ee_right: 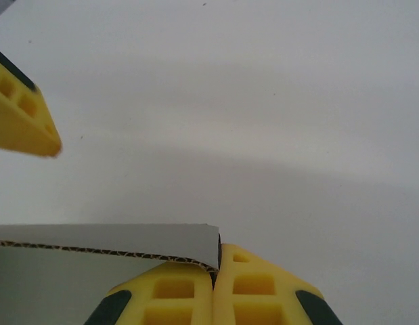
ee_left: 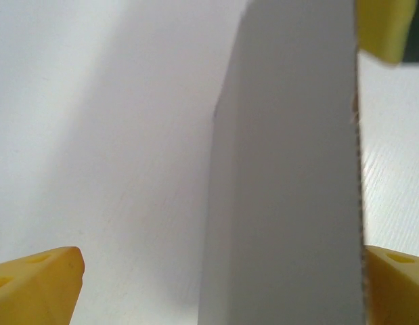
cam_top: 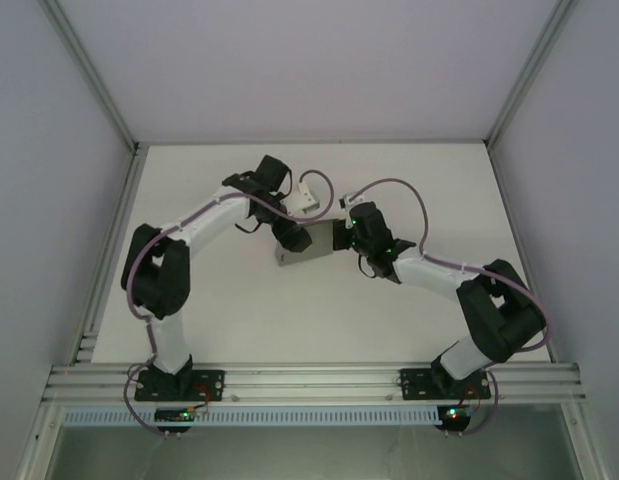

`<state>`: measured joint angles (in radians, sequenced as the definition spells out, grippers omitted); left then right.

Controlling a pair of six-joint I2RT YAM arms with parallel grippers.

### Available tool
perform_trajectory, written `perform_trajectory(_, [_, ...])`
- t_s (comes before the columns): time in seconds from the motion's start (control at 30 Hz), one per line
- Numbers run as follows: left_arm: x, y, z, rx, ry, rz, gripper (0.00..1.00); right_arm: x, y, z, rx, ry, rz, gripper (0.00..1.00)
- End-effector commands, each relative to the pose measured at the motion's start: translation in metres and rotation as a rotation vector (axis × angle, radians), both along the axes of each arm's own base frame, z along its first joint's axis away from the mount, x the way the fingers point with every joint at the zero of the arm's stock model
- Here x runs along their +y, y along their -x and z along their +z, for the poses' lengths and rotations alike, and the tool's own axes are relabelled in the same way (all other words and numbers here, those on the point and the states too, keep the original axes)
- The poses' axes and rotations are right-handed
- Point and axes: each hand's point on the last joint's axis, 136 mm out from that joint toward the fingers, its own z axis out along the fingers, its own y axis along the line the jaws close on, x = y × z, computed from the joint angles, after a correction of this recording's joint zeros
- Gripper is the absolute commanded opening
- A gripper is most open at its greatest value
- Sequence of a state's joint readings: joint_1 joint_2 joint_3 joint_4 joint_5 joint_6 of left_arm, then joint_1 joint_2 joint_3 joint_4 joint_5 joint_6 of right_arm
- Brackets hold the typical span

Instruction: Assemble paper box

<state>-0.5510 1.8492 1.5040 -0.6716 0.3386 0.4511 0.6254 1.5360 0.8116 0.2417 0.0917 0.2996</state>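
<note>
You'll find the paper box (cam_top: 307, 252) near the middle of the table (cam_top: 239, 320), a grey cardboard piece sitting between the two arms. Your left claw (cam_top: 289, 236) sits over its left end and your right claw (cam_top: 341, 236) meets its right end.

Look at the left wrist view: your left claw (ee_left: 223, 261) is released, its yellow fingers (ee_left: 36, 284) spread wide at the two lower corners. A grey panel of the paper box (ee_left: 290, 169) stands upright between them. It rises just beside the finger on the right of that view and stays well apart from the one on the left. The white table (ee_left: 94, 135) shows behind it. The yellow tip at the top right corner is a finger of your right claw (ee_left: 382, 27).

In the right wrist view, your right claw (ee_right: 216, 271) is clenched, its two yellow fingers (ee_right: 263, 298) pressed together. The corrugated edge of the paper box (ee_right: 107, 235) runs in from the left, and its corner drops into the seam between those fingers, so the claw looks to be pinching the board there. A finger of your left claw (ee_right: 23, 115) shows at the upper left, apart from the board, over bare table (ee_right: 263, 101).
</note>
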Motion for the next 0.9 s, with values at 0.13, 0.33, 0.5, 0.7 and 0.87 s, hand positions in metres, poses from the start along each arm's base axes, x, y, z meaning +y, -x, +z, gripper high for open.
perform_trajectory(0.13, [0.016,-0.004,0.037,-0.111,0.077,0.216,1.00,-0.012,0.049,-0.061,0.254,0.221,-0.039,0.00])
perform_trajectory(0.33, [0.052,-0.001,0.035,-0.087,0.023,0.486,1.00,-0.008,0.051,-0.056,0.248,0.295,-0.077,0.00])
perform_trajectory(0.5, [0.074,0.029,0.047,-0.038,0.028,0.588,0.97,-0.005,0.054,-0.056,0.271,0.338,-0.080,0.00])
perform_trajectory(0.7, [0.092,0.052,0.042,-0.031,0.029,0.628,0.66,0.003,0.057,-0.055,0.281,0.363,-0.068,0.00])
perform_trajectory(0.87, [0.087,0.049,0.029,0.011,0.026,0.624,0.43,0.005,0.063,-0.058,0.314,0.373,-0.056,0.00])
